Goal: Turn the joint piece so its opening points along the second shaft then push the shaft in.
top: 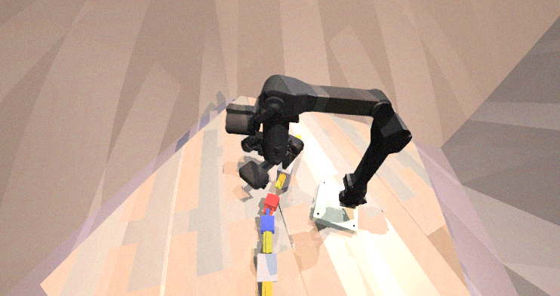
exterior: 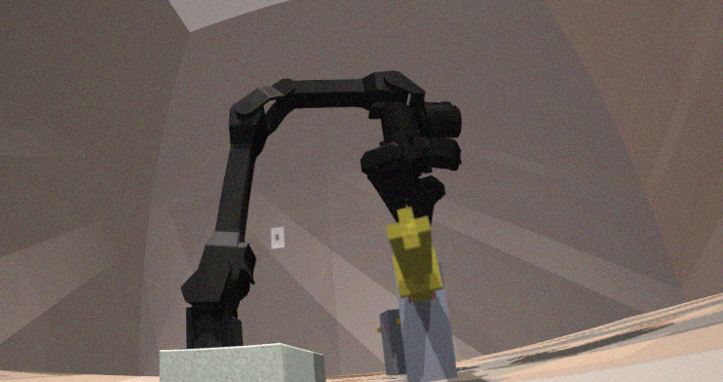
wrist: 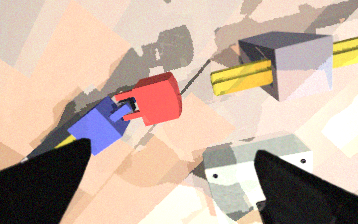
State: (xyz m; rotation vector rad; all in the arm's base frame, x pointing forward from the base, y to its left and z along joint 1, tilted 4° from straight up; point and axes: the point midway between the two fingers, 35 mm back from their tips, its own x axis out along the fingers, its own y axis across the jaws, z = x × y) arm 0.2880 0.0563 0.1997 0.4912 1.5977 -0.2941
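Observation:
The red joint piece (top: 271, 201) (wrist: 159, 100) is hinged to the blue end piece (top: 267, 223) (wrist: 96, 126) of the fixed yellow shaft (top: 267, 242). In the wrist view it faces the second yellow shaft (top: 280, 180) (wrist: 241, 78) (exterior: 416, 262), roughly in line with it. A gap separates them. The second shaft runs through its grey block (top: 285, 168) (wrist: 305, 67) (exterior: 427, 349). My gripper (top: 274, 177) (wrist: 175, 152) is wide open and empty, above and off both parts. In the exterior view the near shaft partly hides it. The opening's inside is hidden.
The fixed shaft's grey block (top: 267, 267) stands at the front in the top view. The arm's pale base block (top: 333, 217) (exterior: 227, 366) (wrist: 237, 182) is to the right of the joint there. The black arm reaches over from this base.

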